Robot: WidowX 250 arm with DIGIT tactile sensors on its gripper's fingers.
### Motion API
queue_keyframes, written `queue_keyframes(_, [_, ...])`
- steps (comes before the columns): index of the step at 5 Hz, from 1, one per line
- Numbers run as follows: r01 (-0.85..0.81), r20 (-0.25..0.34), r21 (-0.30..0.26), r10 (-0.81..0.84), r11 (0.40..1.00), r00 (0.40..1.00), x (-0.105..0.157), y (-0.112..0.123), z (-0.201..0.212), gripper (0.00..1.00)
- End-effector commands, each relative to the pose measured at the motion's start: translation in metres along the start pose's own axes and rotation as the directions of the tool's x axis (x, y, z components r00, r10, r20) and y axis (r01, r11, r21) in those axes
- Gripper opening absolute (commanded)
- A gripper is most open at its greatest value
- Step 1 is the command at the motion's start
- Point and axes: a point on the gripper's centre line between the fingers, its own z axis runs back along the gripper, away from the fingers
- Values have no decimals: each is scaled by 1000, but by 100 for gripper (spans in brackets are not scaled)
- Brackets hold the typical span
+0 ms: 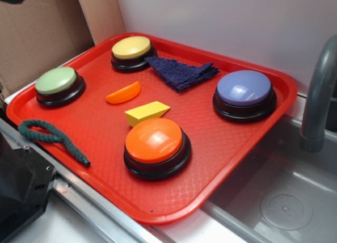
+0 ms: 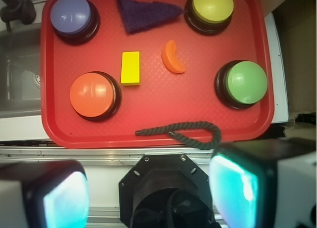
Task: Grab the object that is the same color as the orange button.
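The pincer appears only in the wrist view, at the bottom edge of the frame. Its two fingers stand wide apart with nothing between them: the pincer is released and grasps nothing. It hangs high above the near rim of the red tray, outside the tray area.

The orange slice lies flat on the tray floor, ahead of the pincer and slightly to the right of its centre line in the wrist view. It touches nothing. In the exterior view the orange slice sits between the green button and the yellow block, well apart from the former and near the latter.

The orange button stands ahead of the pincer on the left side of the wrist view, just beside the yellow block.

Other items on the tray, as seen from the pincer:
- Green button: ahead, right side.
- Yellow button: far side, right.
- Blue button: far side, left.
- Dark blue cloth: far side, between the blue and yellow buttons.
- Dark green rope: closest to the pincer, looped along the near rim.

A grey sink adjoins the tray on the left of the wrist view.
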Motion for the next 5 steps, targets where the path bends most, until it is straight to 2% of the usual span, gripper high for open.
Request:
queue_keyframes(1, [0, 0, 0, 0, 1000, 1000, 0, 0, 0, 100])
queue_keyframes(2, [-98, 38, -6, 98, 995, 994, 18, 8, -26, 100])
queue_keyframes(3, [-186, 25, -24, 186, 982, 982, 41, 20, -57, 100])
queue_keyframes(4, [-305, 106, -11, 304, 952, 947, 68, 36, -90, 100])
queue_keyframes(5, [-386, 146, 64, 374, 920, 916, 92, 53, -128, 100])
